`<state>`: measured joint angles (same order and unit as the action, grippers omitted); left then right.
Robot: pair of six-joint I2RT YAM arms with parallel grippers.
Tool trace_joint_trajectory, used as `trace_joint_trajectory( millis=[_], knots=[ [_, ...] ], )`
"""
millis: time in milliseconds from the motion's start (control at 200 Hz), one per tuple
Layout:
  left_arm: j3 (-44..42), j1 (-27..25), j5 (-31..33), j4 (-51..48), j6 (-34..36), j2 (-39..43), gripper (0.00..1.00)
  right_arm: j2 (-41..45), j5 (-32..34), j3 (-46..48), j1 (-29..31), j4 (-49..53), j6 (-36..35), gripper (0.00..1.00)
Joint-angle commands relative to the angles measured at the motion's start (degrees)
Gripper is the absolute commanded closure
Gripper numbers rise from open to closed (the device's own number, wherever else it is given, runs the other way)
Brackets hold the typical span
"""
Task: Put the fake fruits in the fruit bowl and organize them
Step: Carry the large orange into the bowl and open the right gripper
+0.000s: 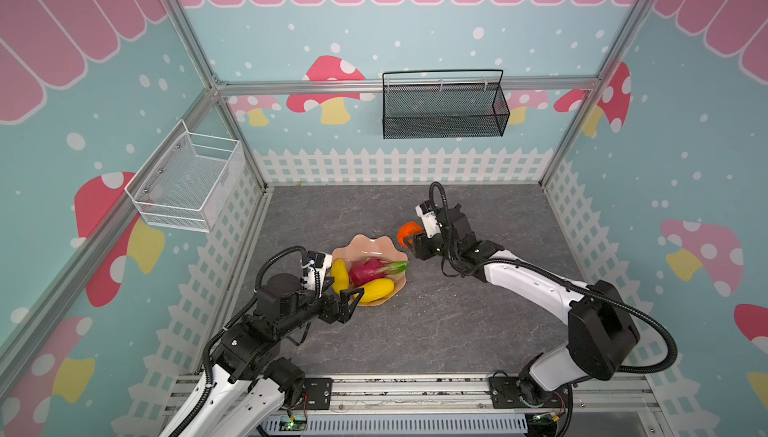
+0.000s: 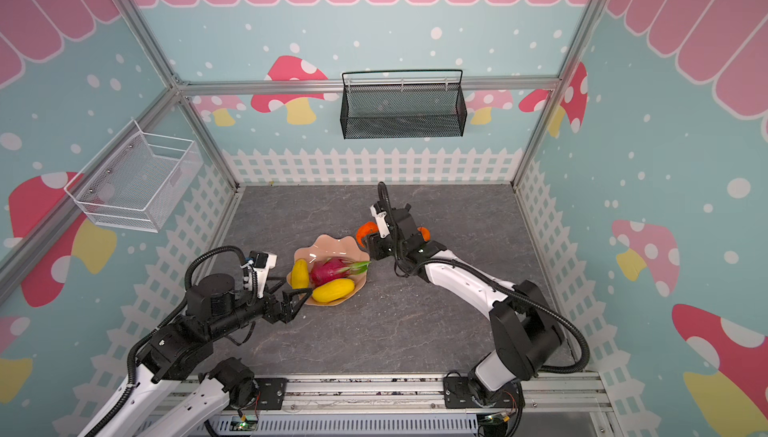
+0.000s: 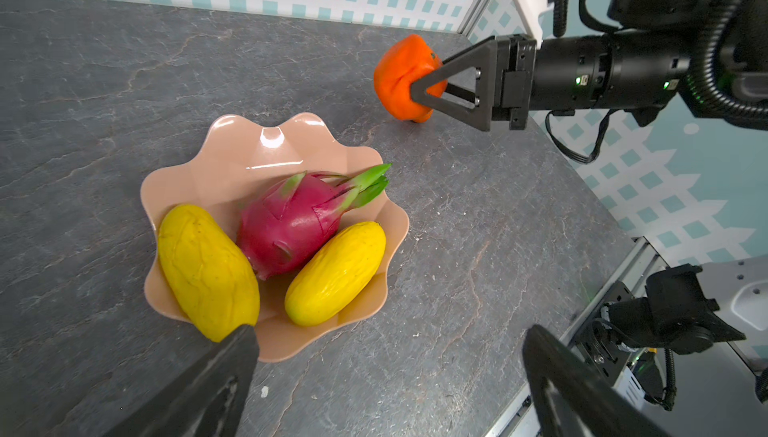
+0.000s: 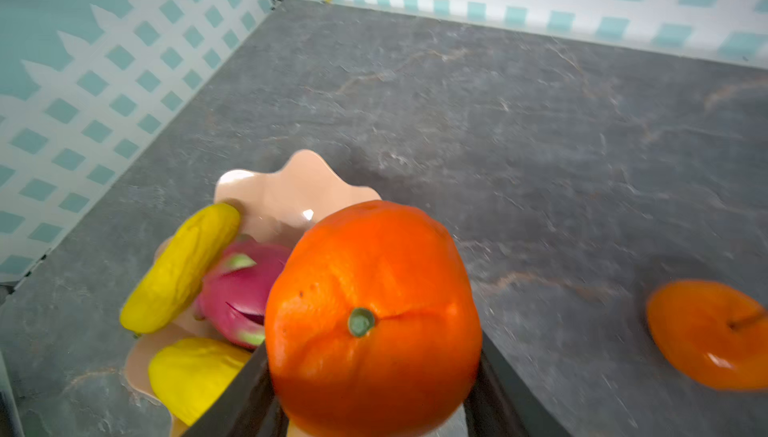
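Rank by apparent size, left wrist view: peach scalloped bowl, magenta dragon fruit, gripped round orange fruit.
1. Peach scalloped bowl
2. Magenta dragon fruit
3. Round orange fruit, though it is farther from the camera, so less sure

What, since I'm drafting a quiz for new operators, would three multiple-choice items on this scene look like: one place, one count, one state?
1. Where does the dragon fruit lie? A) black mesh basket B) bare table C) fruit bowl
2. How many fruits are in the bowl? A) two B) three C) five
3. The right gripper is: A) shut on the orange fruit B) open and empty C) shut on a yellow fruit
Key: C, it rests inside the rim between two yellow fruits; B, those three are all; A, the orange skin dents under its grip.
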<state>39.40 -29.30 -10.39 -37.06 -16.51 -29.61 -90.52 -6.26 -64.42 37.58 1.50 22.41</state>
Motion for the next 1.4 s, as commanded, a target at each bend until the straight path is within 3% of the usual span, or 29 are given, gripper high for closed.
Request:
trace_joint_trajectory(
  millis=[0, 635, 1076, 1391],
  knots=[
    [-0.11, -0.23, 2.54, -1.25, 0.55, 0.78, 0.00, -4.86, -2.48, -3.88, 1.10, -0.38, -1.50, 0.52],
    [0.07, -0.01, 3.03, -1.60, 0.79, 0.25, 0.00, -19.81, -1.06, -13.75, 4.34, 3.29, -2.52, 0.50],
    [0.07, 0.39, 2.83, -1.57, 0.92, -0.01, 0.00, -22.68, -1.31, -15.27, 4.60, 5.75, -4.39, 0.44],
    [0.07, 0.42, 2.57, -1.61, 0.96, -0.10, 0.00, -22.34, -0.15, -16.08, 4.96, 6.26, -5.01, 0.32]
  ],
)
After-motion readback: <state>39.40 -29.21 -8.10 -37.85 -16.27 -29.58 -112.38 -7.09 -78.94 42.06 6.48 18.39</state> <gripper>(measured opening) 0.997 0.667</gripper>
